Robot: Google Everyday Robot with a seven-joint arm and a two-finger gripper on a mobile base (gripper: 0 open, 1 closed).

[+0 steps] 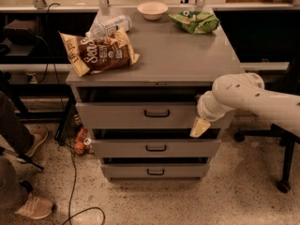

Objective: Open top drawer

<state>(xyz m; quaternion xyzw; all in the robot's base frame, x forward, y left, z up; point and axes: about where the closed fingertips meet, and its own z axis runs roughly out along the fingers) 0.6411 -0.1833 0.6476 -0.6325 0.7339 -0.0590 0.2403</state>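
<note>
The top drawer [117, 115] is the widest of three grey drawers in the grey cabinet, with a small black bar handle [157, 113] at the middle of its front. A dark gap shows above its front. The two shorter drawers [154, 148] [154, 171] sit below it. My gripper [200, 127] hangs from the white arm [243, 97] that reaches in from the right. Its pale yellow tip is at the right end of the top drawer's front, well right of the handle, down by the front's lower edge.
On the cabinet top [187, 60] lie a brown chip bag [101, 53], a water bottle [110, 25], a white bowl [152, 9] and a green bag [194, 21]. A person's leg and shoes [28, 205] are at the left. Cables [72, 182] cross the floor. A black stand [285, 168] is at the right.
</note>
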